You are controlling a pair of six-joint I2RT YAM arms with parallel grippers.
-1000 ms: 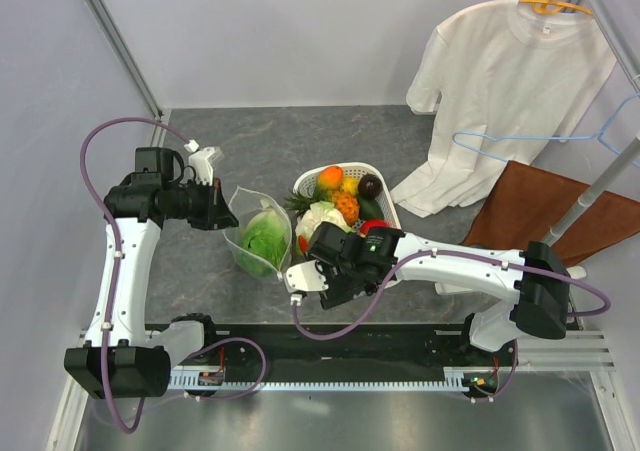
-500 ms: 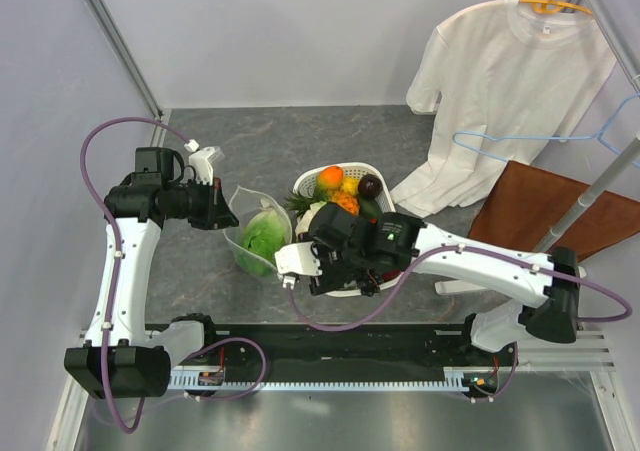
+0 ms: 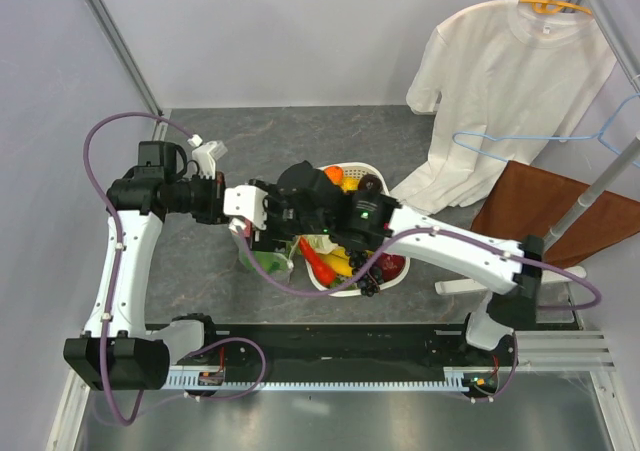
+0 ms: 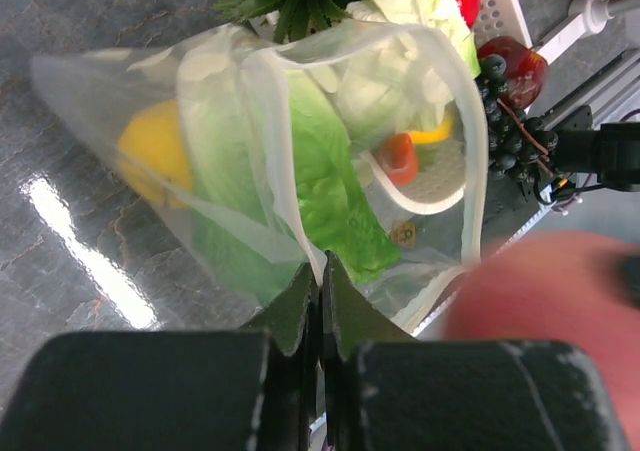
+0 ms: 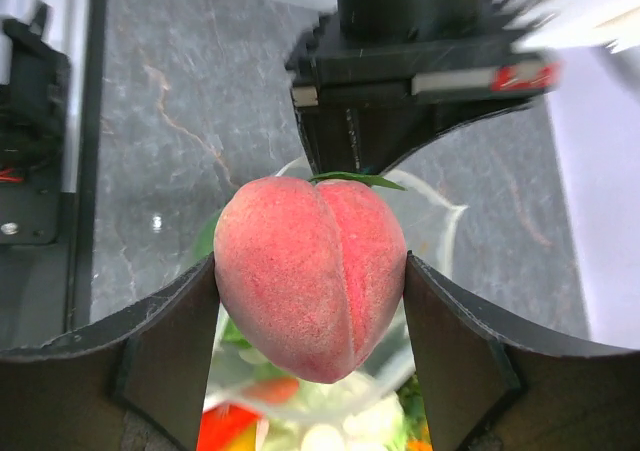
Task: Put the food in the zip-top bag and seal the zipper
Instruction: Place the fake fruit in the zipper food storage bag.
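Note:
The clear zip-top bag (image 4: 240, 101) hangs open from my left gripper (image 4: 322, 271), which is shut on its rim. The whitish zipper (image 4: 470, 141) runs round the mouth. Green lettuce (image 4: 325, 181) and a yellow round fruit (image 4: 155, 156) lie inside. My right gripper (image 5: 310, 291) is shut on a pink peach (image 5: 310, 271) and holds it just above the bag's mouth (image 5: 440, 221), close to the left gripper (image 5: 350, 161). From above, the right gripper (image 3: 262, 216) covers the bag (image 3: 262, 259), and the peach is hidden.
The white slotted basket (image 3: 392, 203) stands right of the bag with an orange fruit (image 3: 332, 176), a dark fruit (image 3: 370, 183), a red chili pepper (image 3: 318, 261) and grapes (image 3: 368, 271). A white T-shirt (image 3: 500, 91) and a brown cloth (image 3: 540, 206) lie at back right.
My right arm has swung left from the basket's near side and now holds the peach over the bag's mouth. The left gripper has kept its hold on the bag's rim.

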